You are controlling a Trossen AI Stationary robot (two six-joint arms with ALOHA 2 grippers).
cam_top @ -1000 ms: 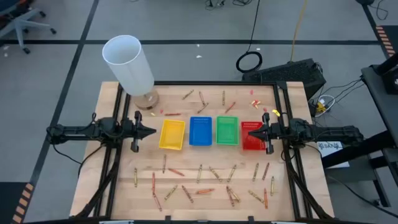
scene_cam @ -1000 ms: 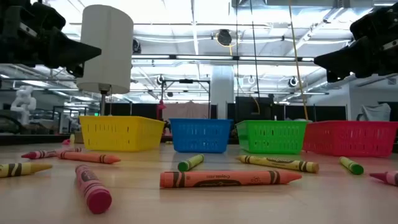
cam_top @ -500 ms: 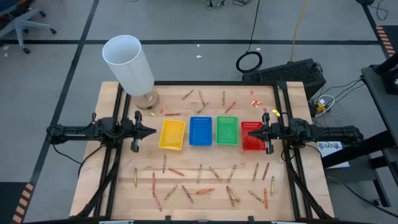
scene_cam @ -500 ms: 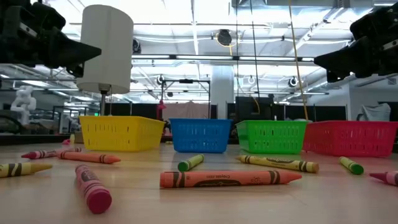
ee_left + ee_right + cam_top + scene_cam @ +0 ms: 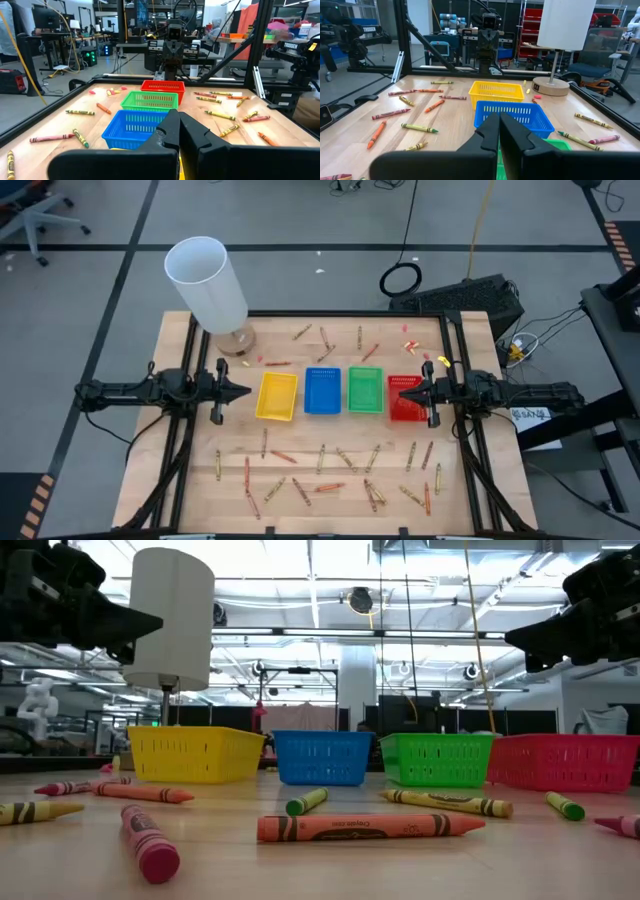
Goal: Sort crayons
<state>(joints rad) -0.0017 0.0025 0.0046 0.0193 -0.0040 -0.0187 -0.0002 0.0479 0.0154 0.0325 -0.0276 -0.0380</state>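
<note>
Many crayons [image 5: 335,485] lie scattered flat on the wooden table, most near its near edge, some [image 5: 325,340] near its far edge; they also show in the low view [image 5: 370,827]. Four trays stand in a row at mid-table: yellow [image 5: 277,396], blue [image 5: 322,390], green [image 5: 365,390], red [image 5: 404,399]. My left gripper [image 5: 245,391] is shut and empty, held above the table left of the yellow tray. My right gripper [image 5: 404,392] is shut and empty above the red tray.
A lamp with a white shade [image 5: 207,282] and a round wooden base [image 5: 236,340] stands at the far left of the table. Tiny red-pink scraps [image 5: 410,345] lie at the far right. Dark rails [image 5: 460,420] run along the table's sides.
</note>
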